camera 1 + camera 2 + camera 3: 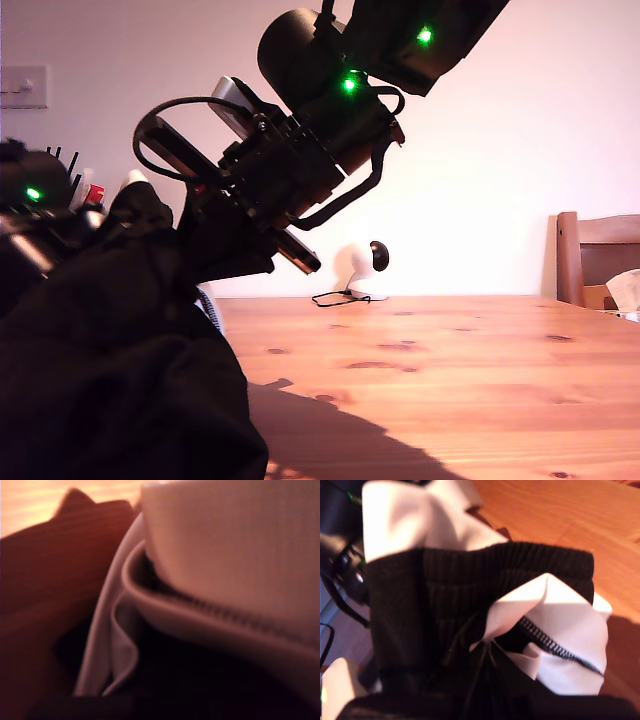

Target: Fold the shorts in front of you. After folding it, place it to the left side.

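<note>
Bunching black shorts point(110, 340) at exterior view's left, table point(450, 380) bare rightward, end effector states unclear.

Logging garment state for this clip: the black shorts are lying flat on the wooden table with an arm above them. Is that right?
Not quite. The exterior view shows the black shorts bunched and lifted into a tall heap at that view's left, not flat. An arm is above them and the wooden table is as stated.

Black shorts point(110, 350) bunched, lifted, white lining showing, exterior view's left.
</note>
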Robot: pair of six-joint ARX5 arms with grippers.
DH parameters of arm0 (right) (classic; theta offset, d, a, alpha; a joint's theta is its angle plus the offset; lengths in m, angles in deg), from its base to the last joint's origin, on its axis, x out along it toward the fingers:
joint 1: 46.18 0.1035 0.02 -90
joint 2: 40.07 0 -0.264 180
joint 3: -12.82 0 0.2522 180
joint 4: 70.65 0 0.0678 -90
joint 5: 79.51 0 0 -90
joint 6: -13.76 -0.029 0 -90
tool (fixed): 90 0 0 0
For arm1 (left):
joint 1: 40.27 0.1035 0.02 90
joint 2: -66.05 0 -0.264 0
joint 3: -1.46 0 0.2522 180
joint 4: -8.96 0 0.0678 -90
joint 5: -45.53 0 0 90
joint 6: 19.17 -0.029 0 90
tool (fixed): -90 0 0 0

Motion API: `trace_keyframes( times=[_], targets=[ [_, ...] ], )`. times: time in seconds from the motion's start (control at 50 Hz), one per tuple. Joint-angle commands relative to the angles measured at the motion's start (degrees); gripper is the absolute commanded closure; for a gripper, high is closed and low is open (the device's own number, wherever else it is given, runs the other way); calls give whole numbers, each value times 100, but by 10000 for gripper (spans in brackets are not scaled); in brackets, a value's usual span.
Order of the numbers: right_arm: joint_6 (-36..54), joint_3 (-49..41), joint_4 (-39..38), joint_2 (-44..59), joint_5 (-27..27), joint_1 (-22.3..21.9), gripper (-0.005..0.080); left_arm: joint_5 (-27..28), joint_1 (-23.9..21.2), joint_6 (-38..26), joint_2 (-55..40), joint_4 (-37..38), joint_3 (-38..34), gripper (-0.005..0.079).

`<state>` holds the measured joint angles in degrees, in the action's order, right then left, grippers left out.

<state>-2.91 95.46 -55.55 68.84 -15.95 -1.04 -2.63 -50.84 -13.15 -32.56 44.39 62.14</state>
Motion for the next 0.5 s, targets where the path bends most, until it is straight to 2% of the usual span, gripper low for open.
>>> trace_keyframes(
  times=[0.0, 0.18, 0.48],
  targets=[
    [15, -24, -24, 70, -46, 96, 763, 42, 92, 7, 192, -15, -103, 761],
    [17, -24, -28, 70, -66, 96, 763, 358, 245, 109, 297, 20, -103, 761],
    [15, -24, -26, 70, -195, 96, 763, 380, 577, 94, 566, 107, -11, 761]
  ],
)
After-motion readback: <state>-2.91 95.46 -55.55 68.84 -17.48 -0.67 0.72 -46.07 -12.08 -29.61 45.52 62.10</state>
